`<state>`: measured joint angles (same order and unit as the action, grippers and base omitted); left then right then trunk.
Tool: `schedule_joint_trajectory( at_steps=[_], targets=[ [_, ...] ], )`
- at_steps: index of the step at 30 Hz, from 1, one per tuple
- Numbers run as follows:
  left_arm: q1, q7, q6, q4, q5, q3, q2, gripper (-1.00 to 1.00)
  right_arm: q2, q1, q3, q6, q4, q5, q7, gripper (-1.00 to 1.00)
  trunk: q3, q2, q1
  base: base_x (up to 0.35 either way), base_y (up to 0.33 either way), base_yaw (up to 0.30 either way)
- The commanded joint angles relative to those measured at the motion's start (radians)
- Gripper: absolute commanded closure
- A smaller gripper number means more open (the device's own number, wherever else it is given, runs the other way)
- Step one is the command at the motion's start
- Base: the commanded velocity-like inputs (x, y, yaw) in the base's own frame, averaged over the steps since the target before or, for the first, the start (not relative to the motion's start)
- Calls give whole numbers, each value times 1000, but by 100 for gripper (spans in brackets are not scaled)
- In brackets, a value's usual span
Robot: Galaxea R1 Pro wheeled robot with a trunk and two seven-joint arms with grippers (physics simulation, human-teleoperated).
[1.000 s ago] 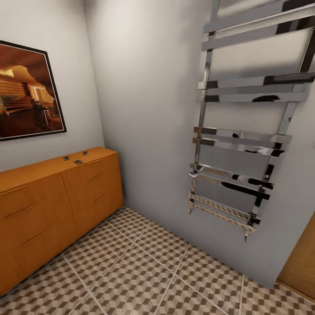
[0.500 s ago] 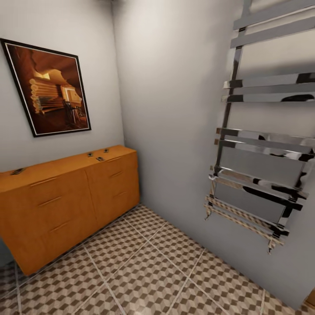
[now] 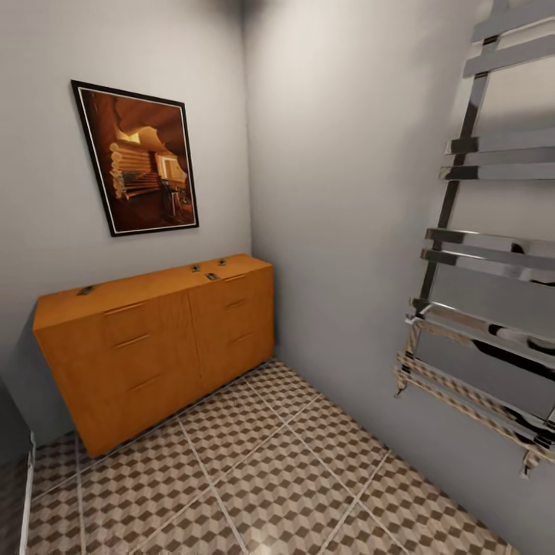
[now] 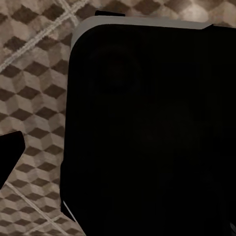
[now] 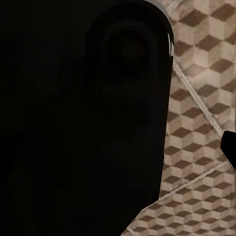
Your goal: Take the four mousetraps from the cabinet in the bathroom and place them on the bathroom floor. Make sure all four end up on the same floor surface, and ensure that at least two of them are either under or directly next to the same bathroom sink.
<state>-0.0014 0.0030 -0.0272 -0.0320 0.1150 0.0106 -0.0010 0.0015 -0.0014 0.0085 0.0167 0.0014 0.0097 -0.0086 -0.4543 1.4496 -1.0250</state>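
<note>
The orange-brown cabinet [image 3: 162, 339] stands against the left wall in the head view, its drawers shut. Several tiny dark mousetraps lie on its top: one near the left end [image 3: 85, 290], and a cluster near the right end [image 3: 196, 268] [image 3: 221, 262] [image 3: 211, 276]. The cube-patterned bathroom floor [image 3: 254, 470] spreads out in front of it. The sink is out of view. In each wrist view a large black body of the robot blocks most of the picture above the tiles. A small black wedge [image 4: 10, 157] [image 5: 229, 147] pokes in at the edge, too little to read a gripper's state.
A framed picture [image 3: 139, 158] hangs above the cabinet. A chrome towel rail [image 3: 478, 308] is mounted on the right wall and juts out slightly. The room's corner [image 3: 250, 231] lies just right of the cabinet.
The head camera has swung left, so the whole picture slid right. The cabinet's left end and the trap lying there came fully into view. Nothing on the cabinet moved.
</note>
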Motion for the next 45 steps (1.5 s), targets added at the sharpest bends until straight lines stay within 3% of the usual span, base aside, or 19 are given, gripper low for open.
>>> schedule_joint_trajectory(
  at_steps=[1,22,30,45],
  targets=[
    [0,0,-2,0,9,0,0,-100,0,0,1,2,0,1,-1,-100,-1,0,0,0,0,274],
    [0,1,-2,0,9,0,-1,-100,-1,0,1,2,0,1,-1,-100,-1,0,0,0,0,255],
    [0,1,3,0,11,-2,0,-100,-1,0,1,2,0,1,-1,-100,-1,0,0,69,0,53],
    [0,2,10,0,12,-3,-1,-100,-1,0,1,2,0,1,-1,-100,-1,0,0,287,0,5]
  ],
)
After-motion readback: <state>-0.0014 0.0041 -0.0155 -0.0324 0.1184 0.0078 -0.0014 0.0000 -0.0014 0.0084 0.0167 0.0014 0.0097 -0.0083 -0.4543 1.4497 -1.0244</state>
